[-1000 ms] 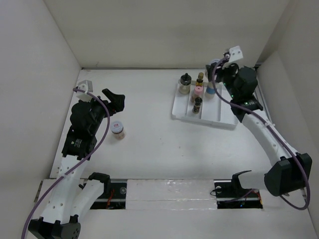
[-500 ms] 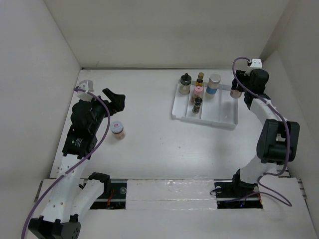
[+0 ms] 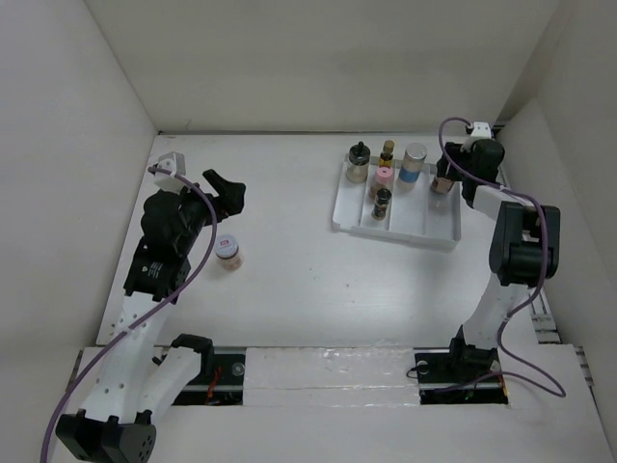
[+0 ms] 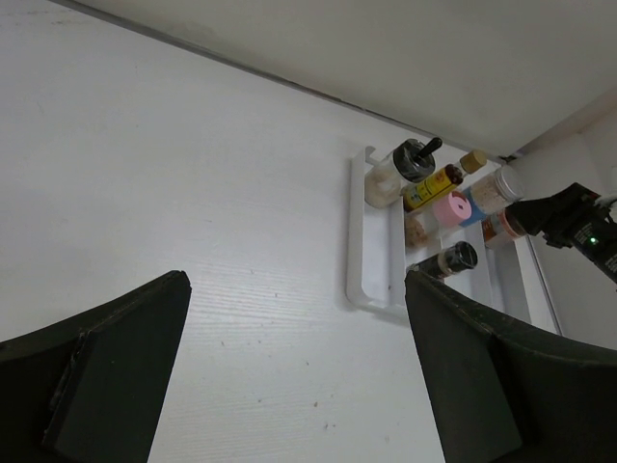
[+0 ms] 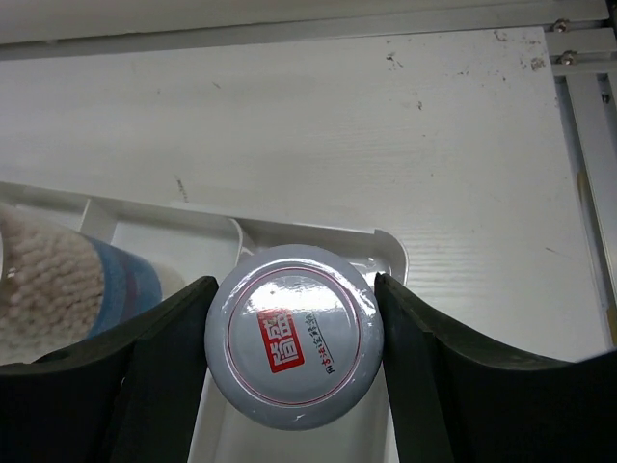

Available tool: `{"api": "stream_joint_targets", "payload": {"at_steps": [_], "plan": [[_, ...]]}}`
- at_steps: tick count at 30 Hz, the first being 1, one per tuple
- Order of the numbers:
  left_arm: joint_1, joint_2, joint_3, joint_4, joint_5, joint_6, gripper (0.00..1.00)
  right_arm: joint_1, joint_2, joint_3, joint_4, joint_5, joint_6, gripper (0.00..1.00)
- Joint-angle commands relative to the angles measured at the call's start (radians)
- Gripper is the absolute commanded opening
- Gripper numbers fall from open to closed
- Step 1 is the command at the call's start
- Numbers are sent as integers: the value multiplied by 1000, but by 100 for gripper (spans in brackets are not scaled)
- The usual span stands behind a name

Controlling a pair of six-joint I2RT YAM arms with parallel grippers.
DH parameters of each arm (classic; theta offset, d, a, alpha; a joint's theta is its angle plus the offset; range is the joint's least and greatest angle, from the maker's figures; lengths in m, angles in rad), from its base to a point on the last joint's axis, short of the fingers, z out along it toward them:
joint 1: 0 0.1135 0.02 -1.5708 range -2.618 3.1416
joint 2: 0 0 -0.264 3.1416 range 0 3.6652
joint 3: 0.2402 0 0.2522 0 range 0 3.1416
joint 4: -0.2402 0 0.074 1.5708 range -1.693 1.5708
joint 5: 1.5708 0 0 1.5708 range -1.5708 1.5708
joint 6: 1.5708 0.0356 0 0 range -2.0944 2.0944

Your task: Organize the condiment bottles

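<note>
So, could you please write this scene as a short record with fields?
left gripper: open, empty
right gripper: shut on held jar, white lid with red mark, over the tray's corner compartment
tray: five bottles inside
loose jar: upright on table, outside tray, near left gripper

The white-lidded jar (image 5: pixel 294 336) carries a red mark with white Chinese characters (small black line beside, illegible).
</note>
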Motion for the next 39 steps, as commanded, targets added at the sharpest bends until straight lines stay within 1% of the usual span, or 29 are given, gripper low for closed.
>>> {"api": "stream_joint_targets", "payload": {"at_steps": [1,2,5,6,7,9,10,15,17,18,19,20,21,22,23,24,25,26,27,28,29,30,32,33,34,35,37,38,39], "plan": [[6,1,-6,51,32,16,90,-6,27,95,179,-23,11,40],[6,10,-6,51,32,16,90,-6,38,96,179,-32,11,40],[6,10,-6,51,32,16,90,-6,47,106,188,-41,11,51],[6,10,-6,51,32,16,91,-6,47,94,188,-32,11,63],[6,10,-6,51,32,16,91,-6,28,85,188,-32,11,71],[6,10,-6,51,32,16,91,-6,2,76,188,-4,11,84],[6,10,-6,51,32,16,91,-6,-35,65,176,-4,11,93],[6,10,3,51,41,16,91,23,-199,5,167,7,11,95],[6,10,3,51,21,16,91,77,-268,-15,167,-53,-3,87],[6,10,3,51,21,16,91,104,-282,-15,167,-53,-17,75],[6,1,3,51,1,16,91,170,-282,-15,167,-114,-35,51],[6,1,3,42,-11,16,90,205,-293,23,147,-137,-58,18],[6,-10,3,42,-20,16,87,247,-293,46,94,-154,-104,7],[6,-10,3,42,-40,7,85,288,-281,71,63,-197,-135,3],[6,-19,3,42,-51,7,81,374,-270,118,31,-217,-165,0],[6,-19,3,33,-60,7,74,418,-244,137,7,-234,-187,0],[6,-19,3,33,-60,7,59,461,-227,152,-16,-251,-198,0],[6,-29,3,33,-74,7,49,539,-206,166,-16,-315,-208,0],[6,-29,3,33,-74,7,36,578,-183,177,-16,-346,-208,0],[6,-39,3,33,-74,7,26,618,-137,191,-16,-366,-192,0],[6,-39,3,33,-86,7,19,658,-112,191,-7,-377,-192,0],[6,-39,3,33,-99,7,19,736,-89,191,-7,-388,-182,0],[6,-48,3,8,-120,7,21,805,-31,191,10,-366,-182,0],[6,-49,12,8,-149,-4,36,859,-13,191,10,-366,-170,5],[6,-62,13,-2,-160,-4,46,880,7,182,25,-366,-159,39],[6,-62,13,-2,-169,-14,55,900,42,182,54,-384,-146,59],[6,-72,13,-2,-200,-24,70,958,69,182,74,-397,-133,81],[6,-72,13,-13,-200,-24,79,979,96,182,94,-383,-123,95],[6,-72,13,-13,-212,-33,83,999,116,192,107,-383,-123,100]]}}
